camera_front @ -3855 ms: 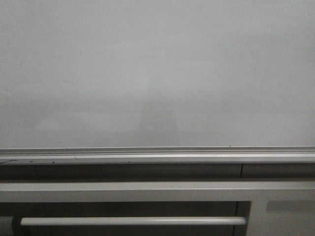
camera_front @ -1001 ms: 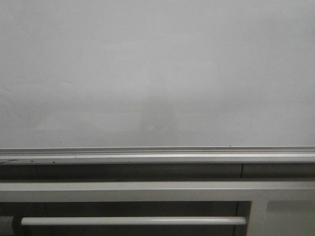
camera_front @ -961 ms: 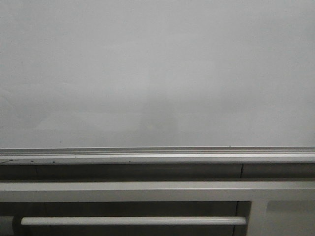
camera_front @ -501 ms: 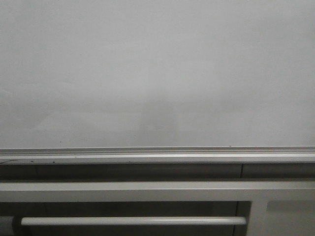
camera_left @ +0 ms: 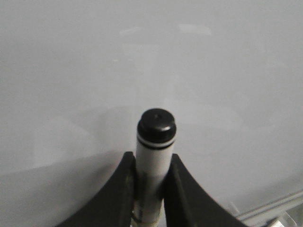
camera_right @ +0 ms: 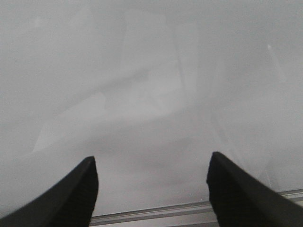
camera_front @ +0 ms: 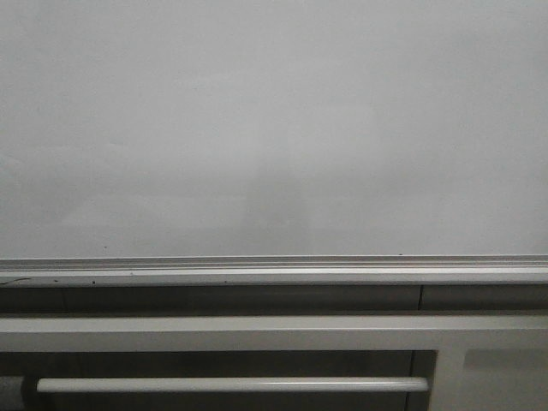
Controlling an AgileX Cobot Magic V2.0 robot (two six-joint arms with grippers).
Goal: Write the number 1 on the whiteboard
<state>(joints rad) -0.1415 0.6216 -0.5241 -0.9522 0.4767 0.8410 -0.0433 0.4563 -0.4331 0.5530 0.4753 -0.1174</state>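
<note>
The whiteboard (camera_front: 274, 128) fills most of the front view, pale grey and bare, with no stroke of the number 1 visible on it. Neither arm shows in the front view. In the left wrist view my left gripper (camera_left: 150, 163) is shut on a white marker (camera_left: 154, 156) with a black cap, which points toward the whiteboard (camera_left: 151, 56). My right gripper (camera_right: 151, 165) is open with nothing between its black fingers (camera_right: 75, 194), facing the whiteboard (camera_right: 151, 71).
A silver metal rail (camera_front: 274, 267) edges the board's lower side; it also shows as the rail (camera_right: 156, 213) in the right wrist view. Below it run a white frame panel (camera_front: 214, 334) and a white horizontal bar (camera_front: 231, 385).
The faint grey reflection low on the board has shifted slightly; nothing else differs in the front view.
</note>
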